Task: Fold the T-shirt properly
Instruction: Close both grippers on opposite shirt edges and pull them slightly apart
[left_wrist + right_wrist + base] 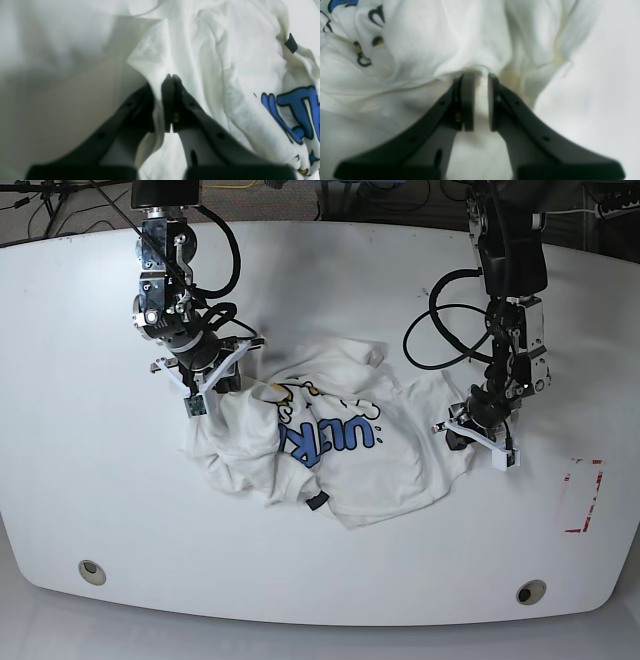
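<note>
The white T-shirt (340, 470) lies crumpled mid-table, its blue lettering (330, 438) facing up and its dark neck label (318, 502) at the near edge. My left gripper (472, 432) is at the shirt's upper left corner. In the left wrist view this gripper (160, 83) is shut on a fold of the T-shirt (225, 62), with the label (291, 43) and lettering (300, 112) off to the right. My right gripper (212, 385) is at the shirt's right edge. In its wrist view that gripper (480, 76) pinches a thick fold of the T-shirt (432, 37) between its fingers (467, 100).
The white table (100, 480) has two round holes near its front edge (92, 570) (530, 591). A red-outlined rectangle (583, 495) is marked at the right. Black cables (440, 330) hang beside the left arm, and more lie beyond the far edge.
</note>
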Motion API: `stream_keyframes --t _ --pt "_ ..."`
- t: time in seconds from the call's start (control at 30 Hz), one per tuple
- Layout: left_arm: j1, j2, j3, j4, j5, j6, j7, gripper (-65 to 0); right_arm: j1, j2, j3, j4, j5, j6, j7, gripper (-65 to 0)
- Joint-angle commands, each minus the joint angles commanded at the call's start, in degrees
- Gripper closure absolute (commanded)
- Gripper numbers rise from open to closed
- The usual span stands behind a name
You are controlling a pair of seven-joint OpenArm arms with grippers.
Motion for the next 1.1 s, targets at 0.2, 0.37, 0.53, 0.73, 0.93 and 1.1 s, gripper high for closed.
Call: stream_keyframes --t 0.2,0.37,0.53,0.73,0.93,1.1 --pt "0.18 -0.26 -0.18 0.0 0.0 0.0 0.0 0.0 0.0 -2.02 4.13 3.6 0.09 0.26 0.0 -11.1" --pt "0.26 -1.41 -0.18 0.0 0.0 0.0 0.0 0.0 1.05 -2.37 6.95 3.87 0.09 0.44 -0.09 -27.3" --pt "1.14 -1.85 -0.18 0.09 0.0 0.0 -0.09 0.0 1.32 -2.46 8.53 2.37 0.18 0.53 -0.09 -43.8" --pt "1.23 -1.93 -0.18 0.09 0.0 0.0 -0.09 0.0 1.58 -2.46 8.88 -1.58 0.18 0.62 0.62 -47.2" --pt "1.23 -2.73 -0.18 0.09 -0.26 0.0 -0.09 0.0 1.41 -2.46 8.88 -5.45 2.2 0.62 4.84 -47.2" --pt "1.23 -2.73 -0.18 0.09 -0.26 0.0 -0.09 0.0 1.49 -2.02 8.79 -10.46 6.42 0.62 6.59 -47.2"
